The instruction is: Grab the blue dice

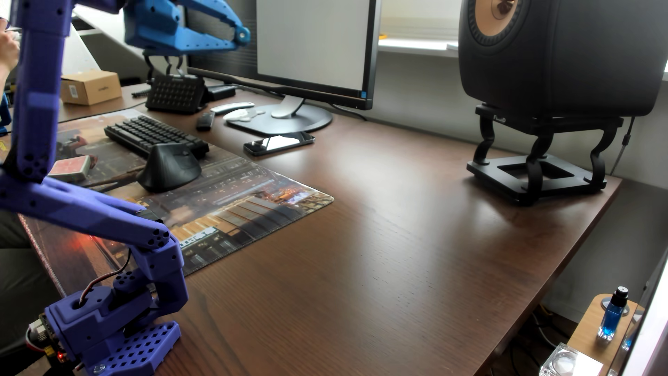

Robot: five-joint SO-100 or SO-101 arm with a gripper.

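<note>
While the purple arm [90,217] stood on its base at the near left corner of the brown desk [379,253], the blue pincer [243,36] hung high in the upper left of the other view, above the far edge of the desk and in front of the monitor [314,47]. Its two fingers met at the tip, so the pincer was clenched, or very nearly so, with a long narrow gap only behind the tip. I could see nothing between the fingers, and the pincer touched nothing. The blue dice did not show anywhere in this view, so I cannot tell its place. A keyboard [155,135] and a black mouse [170,168] lay on the printed mat [235,217] at the left side. A speaker [560,61] stood on its stand near the far right corner.
</note>
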